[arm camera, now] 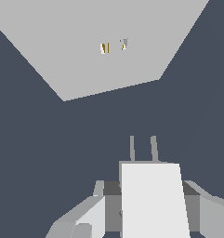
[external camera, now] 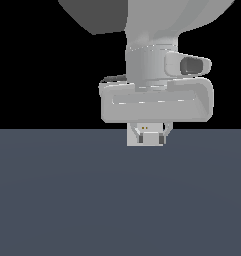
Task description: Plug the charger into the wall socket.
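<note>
Off-white blocky charger (arm camera: 153, 200), two thin prongs out, clamped in the tool (arm camera: 146, 209), facing the flat square wall socket (arm camera: 85, 46)

Open dark surface (arm camera: 48, 153) lies between the charger (arm camera: 153, 200) (prongs pointing ahead) and the wall socket (arm camera: 104, 42); nothing stands in that gap, and the plate itself blocks passage beyond.

Off-white charger (arm camera: 153, 200), pale grey wall socket (arm camera: 85, 42) with yellowish holes.
</note>
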`<state>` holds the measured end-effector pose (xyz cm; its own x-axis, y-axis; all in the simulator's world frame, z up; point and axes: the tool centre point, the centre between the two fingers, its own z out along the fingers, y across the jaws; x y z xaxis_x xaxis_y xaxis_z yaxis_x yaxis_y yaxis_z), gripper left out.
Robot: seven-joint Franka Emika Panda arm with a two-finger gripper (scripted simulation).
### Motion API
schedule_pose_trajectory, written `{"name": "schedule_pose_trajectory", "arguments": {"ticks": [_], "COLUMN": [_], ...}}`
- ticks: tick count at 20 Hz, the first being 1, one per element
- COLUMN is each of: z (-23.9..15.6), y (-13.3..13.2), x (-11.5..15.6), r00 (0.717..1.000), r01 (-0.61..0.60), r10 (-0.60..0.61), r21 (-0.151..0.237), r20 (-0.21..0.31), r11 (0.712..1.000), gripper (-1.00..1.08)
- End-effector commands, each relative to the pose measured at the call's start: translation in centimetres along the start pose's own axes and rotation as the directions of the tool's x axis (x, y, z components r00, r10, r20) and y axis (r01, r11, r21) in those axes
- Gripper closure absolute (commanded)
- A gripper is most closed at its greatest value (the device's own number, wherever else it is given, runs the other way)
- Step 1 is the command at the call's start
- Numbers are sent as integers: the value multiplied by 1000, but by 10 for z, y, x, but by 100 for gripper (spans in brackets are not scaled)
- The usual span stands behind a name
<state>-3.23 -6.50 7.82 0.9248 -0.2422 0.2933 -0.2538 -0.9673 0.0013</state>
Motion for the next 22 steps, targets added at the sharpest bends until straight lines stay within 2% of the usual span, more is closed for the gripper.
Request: {"name": "schedule_pose_trajectory", "arguments": {"ticks": [1, 11, 22], "z": [-3, -12, -15], "y": [0, 0, -1], "x": [5, 20, 26], "r00": [999, 982, 970], "r01": [47, 189, 242], "r10": [-47, -189, -243], "r21": [14, 59, 76], "r20": [0, -2, -3], "r11": [999, 980, 967], "gripper": [108, 108, 108]}}
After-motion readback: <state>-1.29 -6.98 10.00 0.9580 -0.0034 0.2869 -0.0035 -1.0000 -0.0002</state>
